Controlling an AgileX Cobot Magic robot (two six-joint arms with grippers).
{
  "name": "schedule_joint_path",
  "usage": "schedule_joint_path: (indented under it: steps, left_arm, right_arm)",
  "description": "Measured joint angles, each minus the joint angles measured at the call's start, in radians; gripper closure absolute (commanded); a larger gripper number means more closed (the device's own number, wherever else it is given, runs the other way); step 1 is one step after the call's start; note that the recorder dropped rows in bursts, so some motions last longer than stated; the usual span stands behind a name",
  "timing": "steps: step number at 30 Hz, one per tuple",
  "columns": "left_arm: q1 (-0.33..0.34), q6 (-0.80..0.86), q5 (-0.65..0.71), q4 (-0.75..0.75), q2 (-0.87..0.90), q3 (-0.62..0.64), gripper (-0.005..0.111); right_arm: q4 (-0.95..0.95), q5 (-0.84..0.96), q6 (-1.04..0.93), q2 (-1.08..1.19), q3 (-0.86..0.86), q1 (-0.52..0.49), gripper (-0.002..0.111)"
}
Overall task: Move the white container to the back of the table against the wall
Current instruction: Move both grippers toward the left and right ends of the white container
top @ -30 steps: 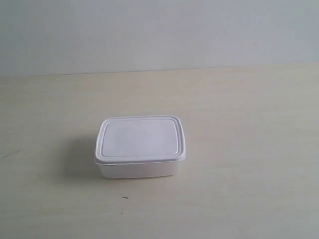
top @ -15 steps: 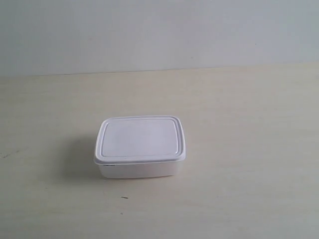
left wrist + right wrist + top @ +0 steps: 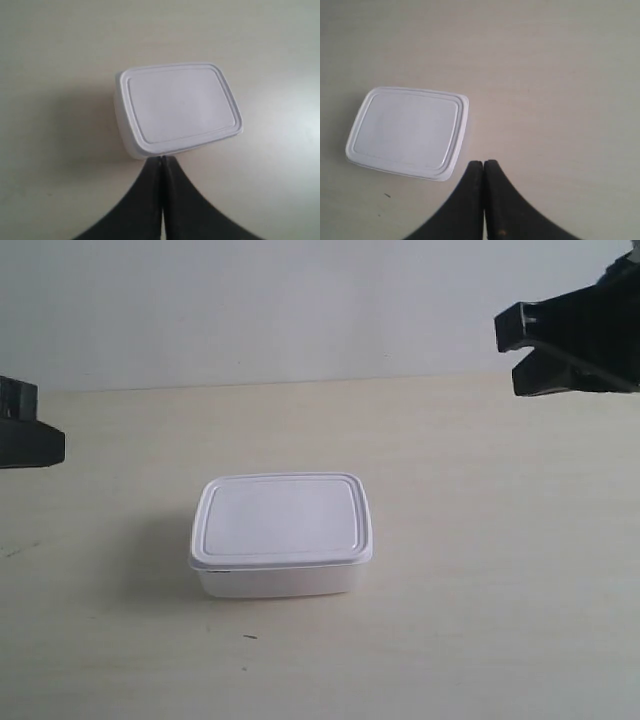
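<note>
The white container [image 3: 282, 530], lid on, sits flat on the beige table [image 3: 480, 540], about midway between the front edge and the wall [image 3: 300, 300]. My left gripper [image 3: 163, 159] is shut and empty, its tips high above the table, well away from the container [image 3: 177, 107]. My right gripper [image 3: 483, 163] is also shut and empty, hovering high above the table, well away from the container [image 3: 407, 131]. In the exterior view, one dark arm [image 3: 30, 435] pokes in at the left edge. The other arm [image 3: 575, 340] shows high at the right, and both are well away from the box.
Bare tabletop [image 3: 300, 420] lies between the container and the wall. A few tiny dark specks [image 3: 249, 636] mark the table in front of the box.
Both arms have come into the exterior view, one at the left edge and one at the upper right. The container has not moved.
</note>
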Motion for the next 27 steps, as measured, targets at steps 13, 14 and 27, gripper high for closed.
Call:
schedule_joint_path:
  steps: [13, 14, 27]
  left_arm:
    - [0.0, 0.034, 0.026, -0.244, 0.037, 0.15, 0.107]
    - [0.0, 0.044, 0.016, -0.269, 0.04, 0.173, 0.107]
    - [-0.004, 0.136, -0.069, -0.43, 0.127, 0.263, 0.107]
  right_arm:
    - [0.261, 0.148, -0.072, 0.223, -0.059, 0.029, 0.108]
    - [0.264, 0.145, -0.075, 0.239, -0.059, 0.049, 0.108]
    - [0.228, 0.027, -0.041, 0.469, -0.059, 0.269, 0.108]
